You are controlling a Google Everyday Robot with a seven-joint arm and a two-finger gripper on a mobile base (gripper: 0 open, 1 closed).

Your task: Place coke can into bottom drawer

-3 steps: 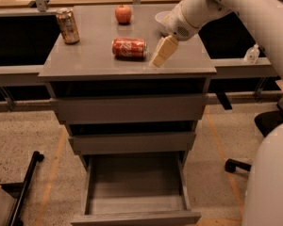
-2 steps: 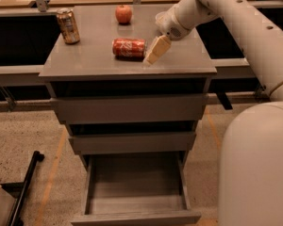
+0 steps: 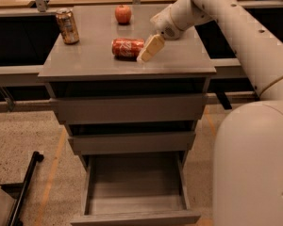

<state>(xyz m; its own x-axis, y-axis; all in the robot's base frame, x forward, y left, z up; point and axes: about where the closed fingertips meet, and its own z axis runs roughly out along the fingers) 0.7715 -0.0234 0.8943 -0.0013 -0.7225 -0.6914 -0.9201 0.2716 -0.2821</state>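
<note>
Cabinet (image 3: 85, 65): grey, matte, flat rectangular top, three drawers stacked below it. Top drawer (image 3: 132, 108) and middle drawer (image 3: 132, 141): shallow, plain flat fronts, both pushed in. Bottom drawer (image 3: 137, 218): lowest and deepest, a wide grey box pulled well out toward the camera, smooth inner floor and side walls in view. Count on the cabinet top: two cans, one fruit. Coke can (image 3: 127, 47): small red aluminium cylinder lying on its side near the middle of the top, long axis left to right, white lettering along the body, a glossy highlight on the upper curve. Gold can (image 3: 67, 26): brownish, metallic, upright at the left edge, well apart from the coke can. Apple (image 3: 123, 14): round, red, at the back edge, behind the coke can. Arm (image 3: 226, 18): one, smooth off-white tube with small dark spots along it, reaching in from the upper right; a large rounded white shell (image 3: 254, 164) fills the lower right foreground. Gripper (image 3: 148, 51): a cream, blocky, slanted piece low over the top at the right end of the coke can, touching or just beside it; open or closed cannot be told from this angle. Floor (image 3: 23, 135): speckled, with an orange line (image 3: 52, 173) running past the cabinet.
</note>
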